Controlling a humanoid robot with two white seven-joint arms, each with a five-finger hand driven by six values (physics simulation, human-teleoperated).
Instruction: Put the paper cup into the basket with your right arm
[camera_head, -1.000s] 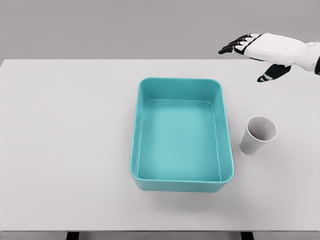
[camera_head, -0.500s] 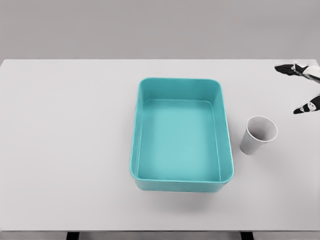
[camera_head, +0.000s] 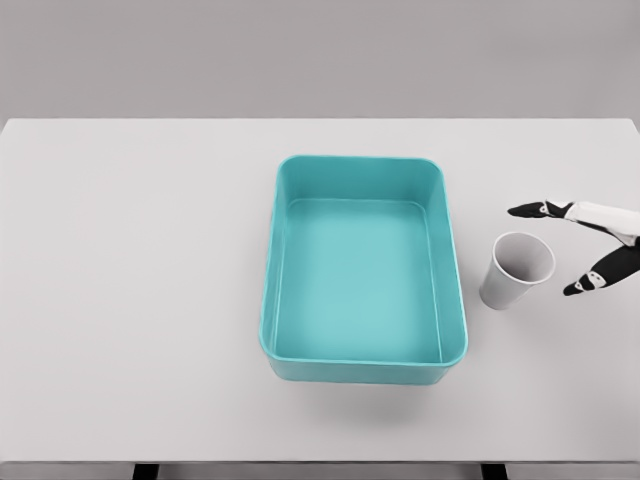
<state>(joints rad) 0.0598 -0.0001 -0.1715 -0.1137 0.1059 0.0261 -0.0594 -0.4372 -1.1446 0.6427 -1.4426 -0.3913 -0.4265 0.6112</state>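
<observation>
One right hand (camera_head: 588, 245) — lower now, fingers spread, just beside the upright paper cup (camera_head: 515, 270); basket (camera_head: 362, 352) unmoved

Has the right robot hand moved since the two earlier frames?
Yes. The right robot hand has dropped from beyond the table's far edge to beside the paper cup, fingers open just to its right, not touching.

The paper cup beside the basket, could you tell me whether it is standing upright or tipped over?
Upright: the paper cup stands on its narrow base on the table, its open mouth facing up.

Paper cup (camera_head: 516, 270) right of basket (camera_head: 452, 260), seemingly apart.
</observation>
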